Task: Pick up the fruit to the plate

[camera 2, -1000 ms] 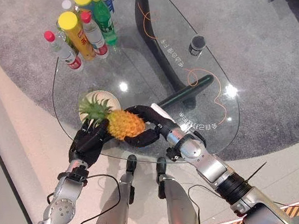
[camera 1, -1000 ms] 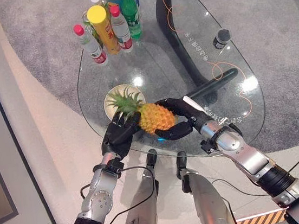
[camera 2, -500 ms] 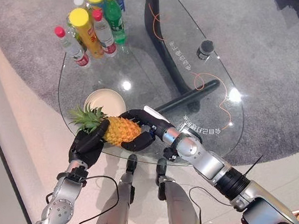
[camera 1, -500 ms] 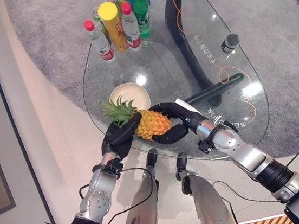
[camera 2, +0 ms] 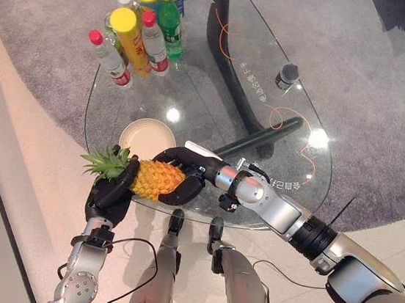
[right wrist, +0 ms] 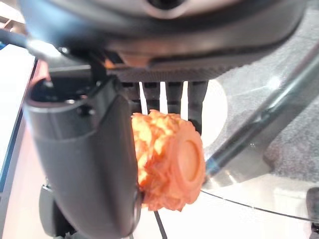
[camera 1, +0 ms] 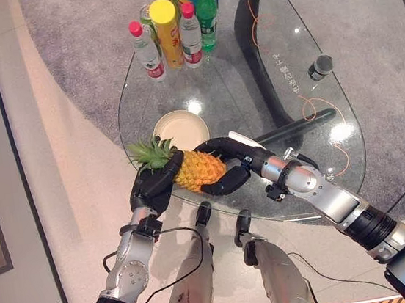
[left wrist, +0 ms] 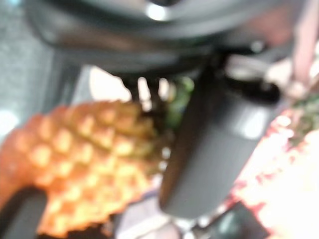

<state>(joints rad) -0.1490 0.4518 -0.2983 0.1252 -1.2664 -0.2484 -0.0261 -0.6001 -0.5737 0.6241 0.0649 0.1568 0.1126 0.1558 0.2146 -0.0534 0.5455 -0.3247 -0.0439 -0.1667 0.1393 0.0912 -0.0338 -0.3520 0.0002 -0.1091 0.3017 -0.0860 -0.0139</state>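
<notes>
A pineapple (camera 1: 197, 170) with a green crown (camera 1: 147, 154) is held on its side over the near left edge of the glass table (camera 1: 250, 57). My right hand (camera 1: 228, 164) is curled round its orange body, thumb on one side and fingers on the other, as the right wrist view shows with the pineapple (right wrist: 167, 162). My left hand (camera 1: 154, 188) is open around the crown end, not yet closed on it. A cream plate (camera 1: 181, 130) lies on the glass just beyond the pineapple, with nothing on it.
Several bottles (camera 1: 176, 25) stand grouped at the table's far edge. A small dark round object (camera 1: 319, 67) sits at the far right of the glass. The table's dark curved leg (camera 1: 262, 63) shows through the top. Grey carpet surrounds the table.
The camera has shifted. Both hands and the pineapple have moved slightly left relative to the plate; the crown now hangs past the table's left edge.
</notes>
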